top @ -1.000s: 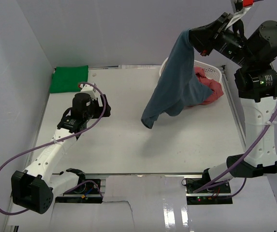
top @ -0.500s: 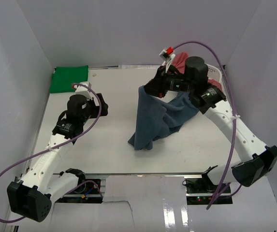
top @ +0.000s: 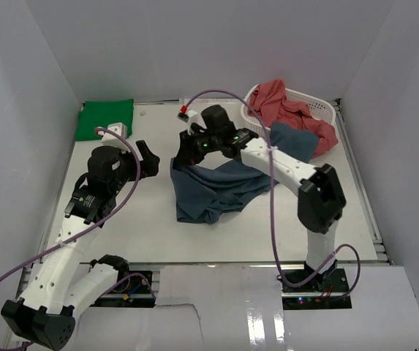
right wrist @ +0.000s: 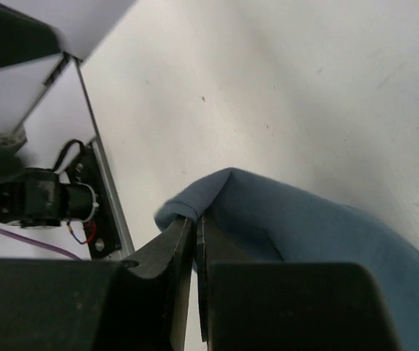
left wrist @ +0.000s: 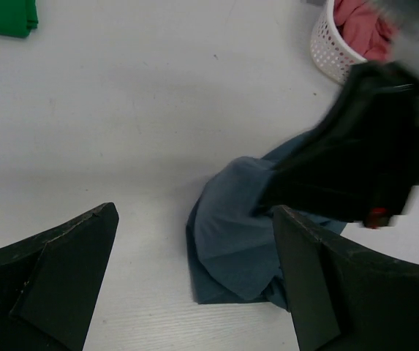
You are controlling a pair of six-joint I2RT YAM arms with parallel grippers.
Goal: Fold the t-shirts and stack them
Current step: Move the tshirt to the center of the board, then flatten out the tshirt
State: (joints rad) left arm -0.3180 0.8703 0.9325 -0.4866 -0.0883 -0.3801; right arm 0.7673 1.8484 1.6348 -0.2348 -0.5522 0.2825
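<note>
1. The left gripper (top: 149,159) hangs empty with its jaws spread wide, just left of the slate blue t-shirt (top: 210,191).
2. That t-shirt lies crumpled on the table, its long axis running rightward.
3. The right gripper (right wrist: 194,223) pinches the t-shirt's upper-left edge.

left tool (left wrist: 194,216) jaws wide; blue shirt (left wrist: 231,245) crumpled on table (left wrist: 158,95) ahead

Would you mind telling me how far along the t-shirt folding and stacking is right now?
Done: the green t-shirt lies folded at the far-left corner. In hand: the slate blue t-shirt is crumpled on the table, an edge pinched by the right fingers; the left fingers hover open beside it. Left: fold and stack it, then the salmon t-shirts heaped in the white basket.
</note>
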